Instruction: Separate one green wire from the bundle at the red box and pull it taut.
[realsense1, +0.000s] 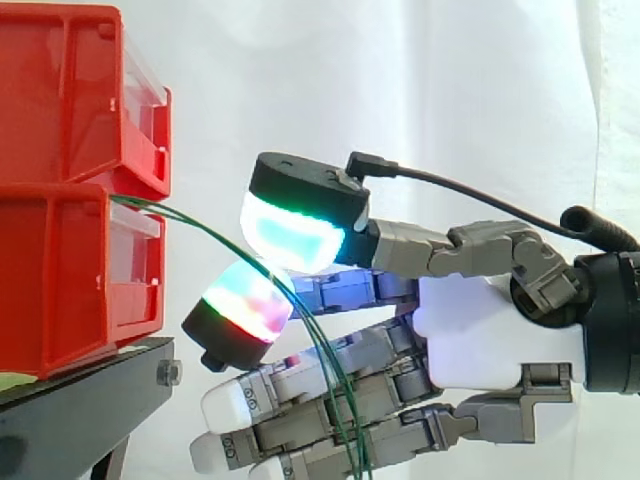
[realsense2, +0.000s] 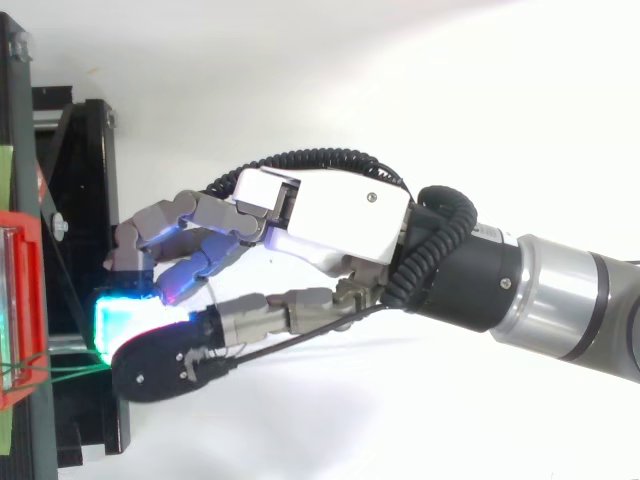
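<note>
Several green wires (realsense1: 335, 395) come out at the seam between the two stacked red bins (realsense1: 60, 280) on the left, arc rightward, then drop steeply to the bottom edge of my side view. Where the arc bends, they run between the thumb pad (realsense1: 290, 235), glowing cyan and green above, and a fingertip pad (realsense1: 245, 315), glowing red and green below. Those two close on the green wires in a pinch, though I cannot tell how many strands are caught. The stretch from the bins to the pinch curves rather than running straight. Below the pinch the strands fan slightly and hang across the other fingers (realsense1: 232, 405), which lie straight with white tips pointing left. From above, I see the wires running right from the red bins (realsense2: 20, 300) to the thumb. The hand (realsense1: 480, 340) reaches in from the right, near the lower bin's front but apart from it. The bins sit on a black stand (realsense1: 90, 400), with a white curtain (realsense1: 450, 90) behind.
</note>
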